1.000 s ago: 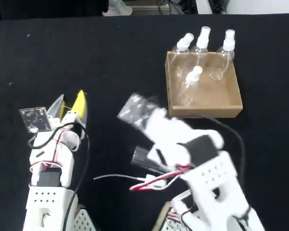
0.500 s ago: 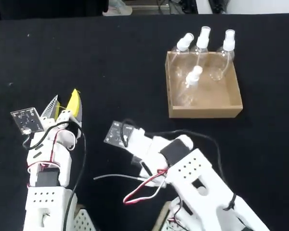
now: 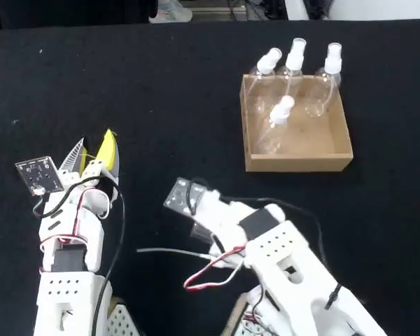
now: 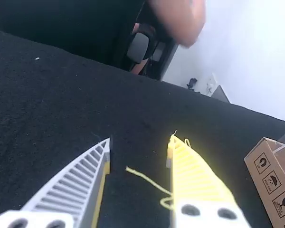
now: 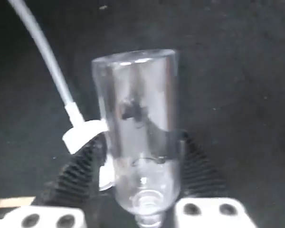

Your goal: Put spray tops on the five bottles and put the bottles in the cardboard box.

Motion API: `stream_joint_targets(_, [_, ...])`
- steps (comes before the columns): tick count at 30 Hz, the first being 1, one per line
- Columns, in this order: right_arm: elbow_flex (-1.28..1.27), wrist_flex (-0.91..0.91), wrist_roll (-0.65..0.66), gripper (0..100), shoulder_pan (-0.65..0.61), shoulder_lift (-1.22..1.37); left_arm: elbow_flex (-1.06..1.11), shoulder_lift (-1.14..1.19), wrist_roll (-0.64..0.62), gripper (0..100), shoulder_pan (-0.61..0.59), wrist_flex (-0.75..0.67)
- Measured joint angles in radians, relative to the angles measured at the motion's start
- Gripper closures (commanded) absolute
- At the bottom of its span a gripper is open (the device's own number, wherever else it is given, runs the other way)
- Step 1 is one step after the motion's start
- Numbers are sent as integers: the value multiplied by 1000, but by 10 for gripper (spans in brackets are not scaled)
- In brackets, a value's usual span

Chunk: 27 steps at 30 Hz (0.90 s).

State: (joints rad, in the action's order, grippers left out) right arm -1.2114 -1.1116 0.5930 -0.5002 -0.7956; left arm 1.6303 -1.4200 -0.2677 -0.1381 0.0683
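One topless bottle (image 5: 137,90) is clamped in my right gripper (image 5: 140,142), and four capped bottles (image 3: 283,112) sit in the cardboard box (image 3: 297,165).

On the right wrist feed I see the clear bottle pinched by its sides between the dark fingers (image 5: 80,166), open neck toward the camera and base pointing away over the black table (image 3: 161,77). A loose spray top (image 5: 83,135) lies just beside one finger, its long tube (image 5: 40,52) running off across the table. From the high view my right arm (image 3: 266,245) sits low near the table's front, well apart from the box. Three capped bottles are along the box's far wall and one is nearer the middle. My left gripper (image 3: 94,140) is off to the side, fingers partly open.
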Motion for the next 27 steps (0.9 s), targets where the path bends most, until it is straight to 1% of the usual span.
stream_joint_targets(2, [0, 8, 0, 966, 18, 0, 0, 0, 0, 809, 0, 0])
stream_joint_targets(4, [12, 17, -46, 986, 41, 0, 0, 0, 0, 809, 0, 0])
stream_joint_targets(6, [57, 37, -130, 983, 57, 0, 0, 0, 0, 809, 0, 0])
stream_joint_targets(8, [117, 71, -245, 984, 63, 0, 0, 0, 0, 809, 0, 0])
stream_joint_targets(12, [190, 195, -457, 984, 66, 25, 0, 0, 0, 809, 0, 0])
stream_joint_targets(16, [212, 373, -624, 984, 61, 166, 0, 0, 0, 809, 0, 0])
stream_joint_targets(19, [287, 440, -710, 982, 14, 322, 0, 0, 0, 809, -35, 0])
stream_joint_targets(21, [359, 445, -760, 934, -11, 428, -2, 0, -2, 809, -72, 0])
stream_joint_targets(25, [506, 399, -816, 707, -17, 580, -25, 0, -80, 809, -152, 0])
stream_joint_targets(26, [537, 374, -832, 673, -20, 597, -25, 0, -100, 809, -167, 0])
stream_joint_targets(27, [565, 348, -839, 661, -21, 606, -25, 0, -114, 809, -178, 0])
